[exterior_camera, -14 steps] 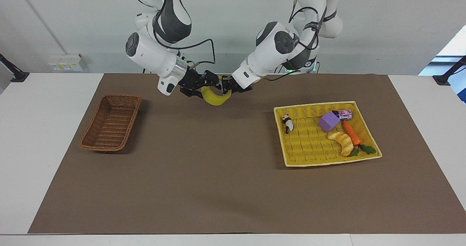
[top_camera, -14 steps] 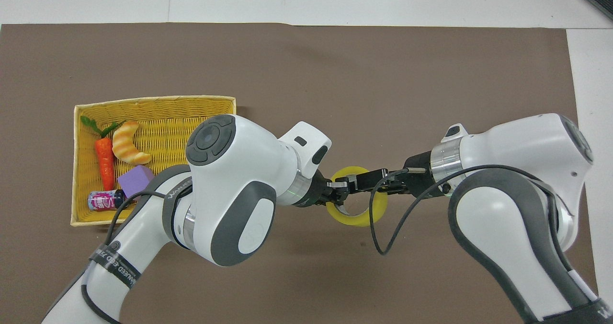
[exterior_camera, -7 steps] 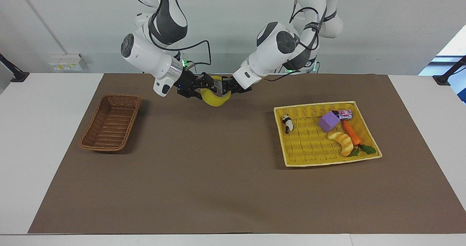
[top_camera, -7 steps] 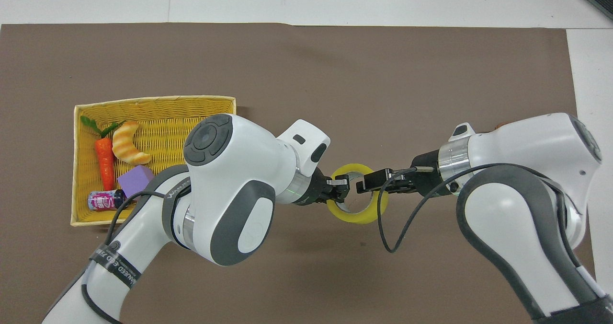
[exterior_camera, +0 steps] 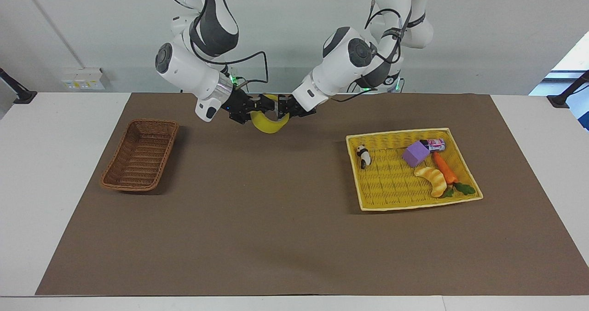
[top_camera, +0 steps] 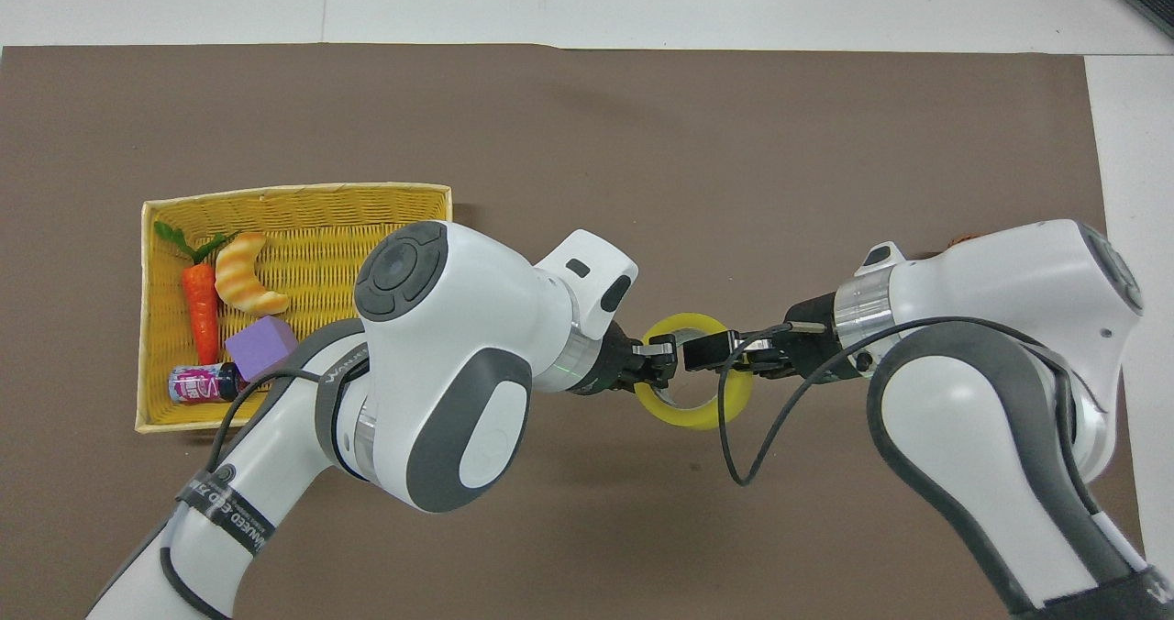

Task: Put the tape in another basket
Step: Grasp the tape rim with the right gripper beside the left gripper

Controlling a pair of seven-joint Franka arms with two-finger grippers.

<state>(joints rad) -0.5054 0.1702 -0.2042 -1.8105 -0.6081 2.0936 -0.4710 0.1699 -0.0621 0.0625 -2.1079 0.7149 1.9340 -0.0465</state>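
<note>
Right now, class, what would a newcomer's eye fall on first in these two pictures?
First, the yellow tape held in the air over the brown mat between the left gripper and the right gripper, which meet at it from either side. Next, the yellow tray of toys at the left arm's end, and the wicker basket at the right arm's end.

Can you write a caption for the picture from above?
Left gripper and right gripper both grasp the yellow tape roll over the brown mat.

Yellow tape [exterior_camera: 268, 124] aloft; wicker basket [exterior_camera: 140, 155] empty
</note>
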